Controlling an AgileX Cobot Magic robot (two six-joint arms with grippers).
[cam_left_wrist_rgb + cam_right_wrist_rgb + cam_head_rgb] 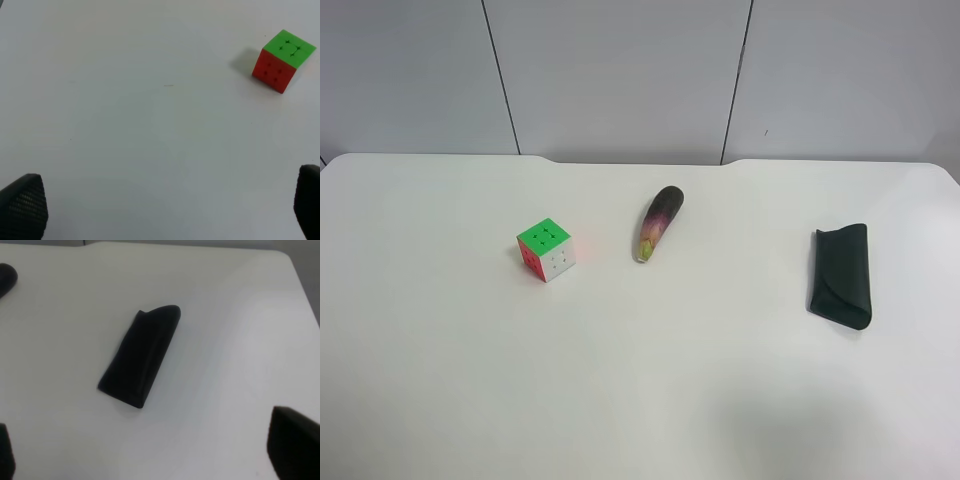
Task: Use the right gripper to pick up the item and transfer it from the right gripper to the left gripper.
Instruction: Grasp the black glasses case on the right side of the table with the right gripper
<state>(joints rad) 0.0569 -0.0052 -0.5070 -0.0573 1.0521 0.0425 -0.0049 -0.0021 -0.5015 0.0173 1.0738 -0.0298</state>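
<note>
The item, a flat black soft case with a fold-over flap, lies on the white table at the exterior high view's right. It also shows in the right wrist view, lying flat by itself. My right gripper is open above the table, short of the case and not touching it; only its two black fingertips show at the frame corners. My left gripper is open and empty over bare table, its fingertips far apart. Neither arm shows in the exterior high view.
A multicoloured puzzle cube stands left of centre and also shows in the left wrist view. A purple eggplant toy lies near the middle; its end shows in the right wrist view. A grey panelled wall stands behind the table.
</note>
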